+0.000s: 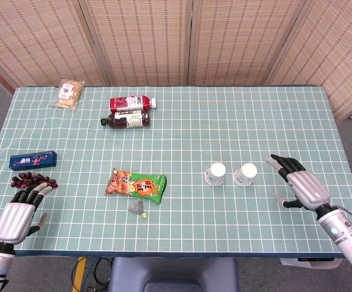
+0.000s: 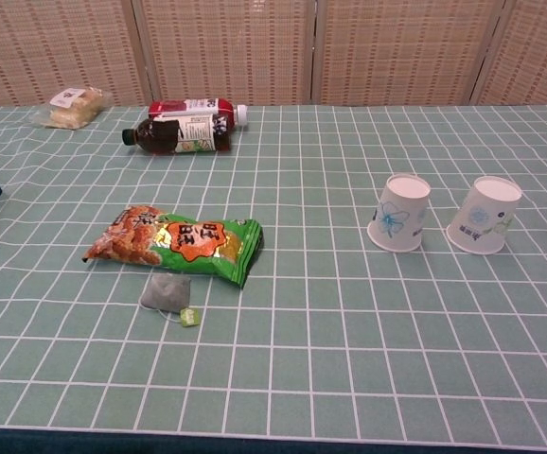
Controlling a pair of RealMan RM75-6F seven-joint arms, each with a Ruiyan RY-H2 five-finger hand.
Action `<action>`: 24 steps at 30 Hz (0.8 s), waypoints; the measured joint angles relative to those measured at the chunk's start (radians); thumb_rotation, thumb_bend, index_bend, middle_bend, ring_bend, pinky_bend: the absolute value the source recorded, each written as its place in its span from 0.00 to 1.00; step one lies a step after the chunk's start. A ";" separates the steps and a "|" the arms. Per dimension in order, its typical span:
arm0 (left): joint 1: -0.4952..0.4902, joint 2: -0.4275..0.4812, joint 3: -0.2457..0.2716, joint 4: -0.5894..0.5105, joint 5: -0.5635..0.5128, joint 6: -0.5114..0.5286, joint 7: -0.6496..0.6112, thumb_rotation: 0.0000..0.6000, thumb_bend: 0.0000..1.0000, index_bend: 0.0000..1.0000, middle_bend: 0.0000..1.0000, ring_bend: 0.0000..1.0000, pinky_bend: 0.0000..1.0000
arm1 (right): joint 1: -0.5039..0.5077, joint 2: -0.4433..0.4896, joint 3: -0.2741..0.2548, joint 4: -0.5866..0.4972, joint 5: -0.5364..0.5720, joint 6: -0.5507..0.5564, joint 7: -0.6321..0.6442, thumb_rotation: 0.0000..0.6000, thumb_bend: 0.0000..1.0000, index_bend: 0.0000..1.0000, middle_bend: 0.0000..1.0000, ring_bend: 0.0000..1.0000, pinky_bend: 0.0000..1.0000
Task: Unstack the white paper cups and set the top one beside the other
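Upper left of the head view: wrapped bun [image 1: 68,93] near the far table edge. Right of it, two bottles lying side by side, touching: red one [image 1: 131,102] behind, dark one [image 1: 125,120] in front. At the left edge, blue box [image 1: 33,160], with grapes [image 1: 33,180] just below. Centre-left: snack bag [image 1: 136,185] lying flat, tea bag [image 1: 137,208] just below. All on green gridded table [image 1: 182,128]. Wicker screens [image 1: 164,36] along the top.

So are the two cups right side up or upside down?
Upside down. Both cups stand apart, wide rims on the table, narrow closed bases on top.
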 measured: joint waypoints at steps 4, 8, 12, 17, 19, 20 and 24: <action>-0.003 0.004 -0.003 0.003 -0.007 -0.007 -0.010 1.00 0.40 0.21 0.17 0.14 0.20 | -0.068 -0.074 -0.028 0.085 -0.007 0.087 -0.046 1.00 0.29 0.00 0.00 0.00 0.00; -0.006 0.005 -0.008 0.010 -0.019 -0.016 -0.018 1.00 0.40 0.21 0.17 0.14 0.20 | -0.111 -0.142 -0.039 0.169 -0.016 0.148 -0.056 1.00 0.29 0.00 0.00 0.00 0.00; -0.011 0.004 -0.010 0.019 -0.028 -0.029 -0.022 1.00 0.40 0.21 0.17 0.14 0.20 | -0.154 -0.211 -0.046 0.243 -0.036 0.230 -0.069 1.00 0.29 0.00 0.00 0.00 0.00; -0.014 0.003 -0.013 0.028 -0.043 -0.041 -0.030 1.00 0.40 0.21 0.17 0.14 0.20 | -0.185 -0.261 -0.052 0.303 -0.050 0.271 -0.074 1.00 0.29 0.00 0.00 0.00 0.00; -0.014 0.004 -0.013 0.029 -0.041 -0.039 -0.028 1.00 0.40 0.21 0.17 0.14 0.20 | -0.187 -0.265 -0.053 0.313 -0.053 0.271 -0.062 1.00 0.29 0.00 0.00 0.00 0.00; -0.013 0.003 -0.012 0.030 -0.039 -0.036 -0.026 1.00 0.40 0.21 0.17 0.14 0.20 | -0.187 -0.265 -0.052 0.314 -0.054 0.272 -0.055 1.00 0.29 0.00 0.00 0.00 0.00; -0.011 0.003 -0.011 0.028 -0.038 -0.032 -0.024 1.00 0.40 0.21 0.17 0.14 0.20 | -0.186 -0.271 -0.053 0.327 -0.057 0.263 -0.039 1.00 0.29 0.00 0.00 0.00 0.00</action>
